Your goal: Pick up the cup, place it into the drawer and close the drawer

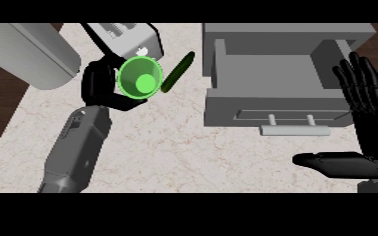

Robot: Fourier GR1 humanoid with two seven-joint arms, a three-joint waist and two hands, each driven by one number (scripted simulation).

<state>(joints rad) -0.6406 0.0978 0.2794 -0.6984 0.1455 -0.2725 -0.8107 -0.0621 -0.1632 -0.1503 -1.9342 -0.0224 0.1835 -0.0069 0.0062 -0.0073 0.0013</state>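
Forearm of grey metal (74, 150) enters at seven o'clock over the pale marble-patterned counter (170, 150). Black right hand (360, 92), at three to four o'clock, is open with fingers up, resting by the view's edge. Black left hand (96, 85), at nine o'clock, has its fingers curled round the bright green round cup (140, 77).

Progress, as judged: the grasp is made; carrying the cup across to the drawer, releasing it inside and pushing the drawer shut are left.

The cup is tipped with its mouth toward the viewer, so a lighter green disc of floor shows within a darker wall and a thin pale rim. Dark green elongated vegetable (179, 71) lies just beside it, toward twelve o'clock. Grey box drawer (273, 107), at two o'clock, stands pulled out, with a pale bar handle (295, 129) on its front. Farthest, at eleven o'clock, are a grey slotted appliance (125, 34) and a large pale grey rounded body (33, 55).
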